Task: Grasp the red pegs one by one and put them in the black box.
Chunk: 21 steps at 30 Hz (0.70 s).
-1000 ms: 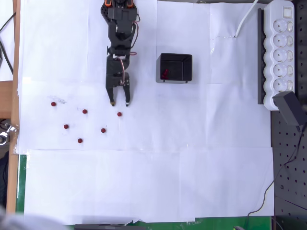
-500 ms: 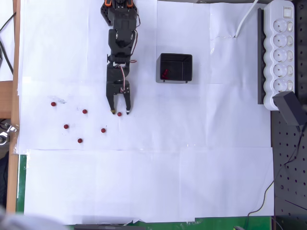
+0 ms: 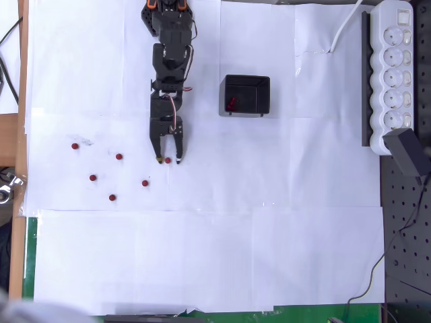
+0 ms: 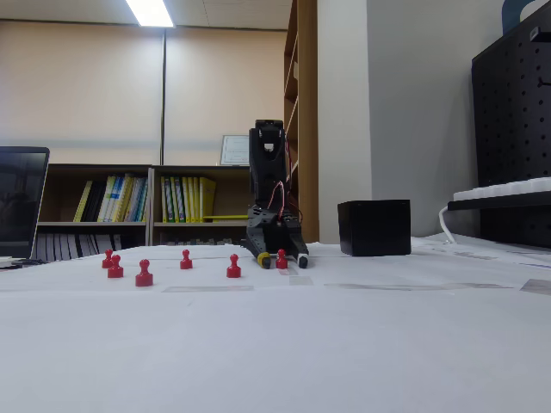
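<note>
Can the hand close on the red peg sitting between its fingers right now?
Probably yes: the hand is open and straddles the red peg, with nothing beside it.

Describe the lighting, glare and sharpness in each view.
Overhead view: even, bright light on the white paper, almost no shadows, pegs sharp but tiny. Fixed view: a ceiling light glares at the top, the near paper looks soft, and the gripper and box read dark against the lit wall.

Bare paper (image 3: 202,256) — pegs (image 3: 111,176) leftward
</note>
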{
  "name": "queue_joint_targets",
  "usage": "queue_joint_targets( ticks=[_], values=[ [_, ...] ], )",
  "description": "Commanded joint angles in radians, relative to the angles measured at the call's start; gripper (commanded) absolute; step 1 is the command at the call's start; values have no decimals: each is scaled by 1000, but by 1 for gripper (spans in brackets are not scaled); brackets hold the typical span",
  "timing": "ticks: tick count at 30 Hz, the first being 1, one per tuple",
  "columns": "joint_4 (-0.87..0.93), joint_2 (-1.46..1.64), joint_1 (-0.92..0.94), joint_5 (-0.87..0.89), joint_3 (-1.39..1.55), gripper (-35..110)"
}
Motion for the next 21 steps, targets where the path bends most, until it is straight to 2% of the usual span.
queue_joint_targets(
  ticks=[1,8,10,11,12,15,16,19,21],
  values=[
    [5,15,-31,-15,-5,2],
    [18,-3,-32,-14,-15,0],
    [112,-64,-34,-37,-14,0],
    [242,-135,-34,-41,-11,0],
    [462,-245,-37,-46,3,0],
    [1517,-525,-67,-137,330,0],
    [1759,-589,-98,-167,425,0],
    [2273,-713,-235,-273,678,0],
    [2487,-715,-339,-376,868,0]
  ],
)
